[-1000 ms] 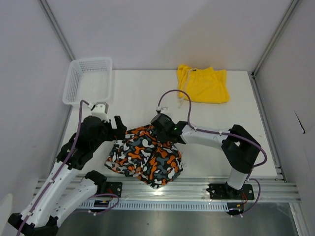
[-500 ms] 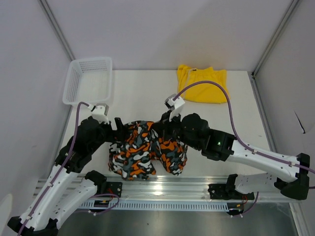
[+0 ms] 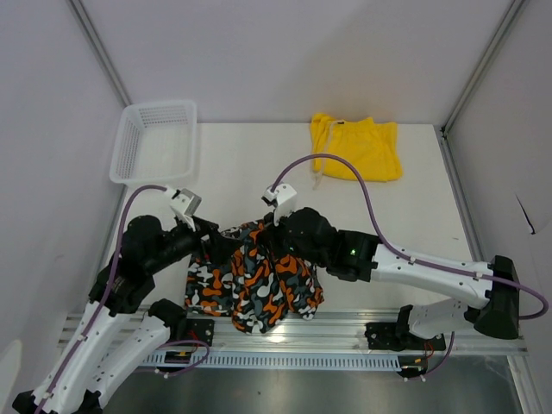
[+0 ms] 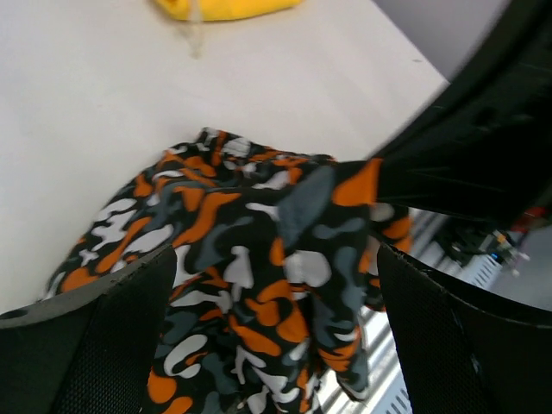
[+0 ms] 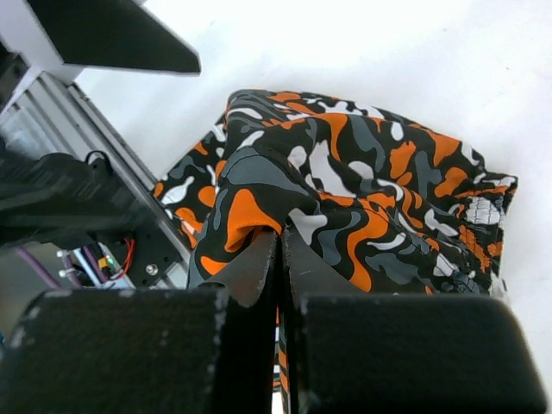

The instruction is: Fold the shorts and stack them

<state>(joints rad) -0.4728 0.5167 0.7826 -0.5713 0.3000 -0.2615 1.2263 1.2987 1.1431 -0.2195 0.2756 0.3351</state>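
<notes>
Top view: patterned shorts [image 3: 254, 278] bunched at the near edge of the surface [image 3: 250, 164], yellow shorts [image 3: 358, 148] flat at the far side, well apart. The right tool [image 3: 266, 233] is pinched tight on a fold of the patterned pair. The left tool [image 3: 216, 244] gapes wide beside it, holding nothing. Left wrist: cloth sits under that wide gap. Right wrist: jaws clamped on cloth. Light, floppy stuff, so I'd grab the waistband corners.
</notes>
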